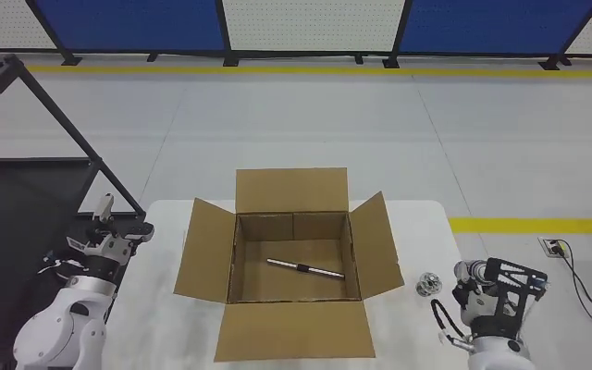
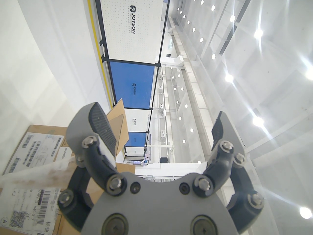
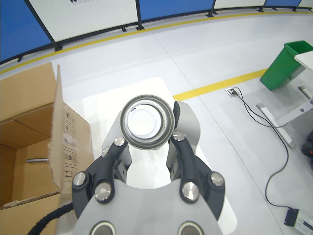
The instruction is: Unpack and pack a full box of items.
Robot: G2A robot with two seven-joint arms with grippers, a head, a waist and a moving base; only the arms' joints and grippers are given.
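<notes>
An open cardboard box [image 1: 294, 190] stands in the middle of the white table [image 1: 157, 319], all flaps folded out. A thin metal rod [image 1: 305, 267] lies on its floor, and its end [image 3: 36, 160] shows in the right wrist view. My right gripper [image 3: 148, 113] is just right of the box, well above the table, shut on a metal ring [image 3: 148, 121] held by its outer sides. Another ring [image 1: 427, 283] shows beside the box's right flap. My left gripper [image 2: 159, 116] is at the table's left edge, pointing upward, open and empty, beside the box's labelled side [image 2: 36, 147].
A black rack [image 1: 46, 185] stands left of the table. On the floor to the right are a green bin [image 3: 286, 67], a floor socket with a black cable [image 3: 276, 133] and a desk leg. Blue and white partition panels [image 1: 314, 23] line the back.
</notes>
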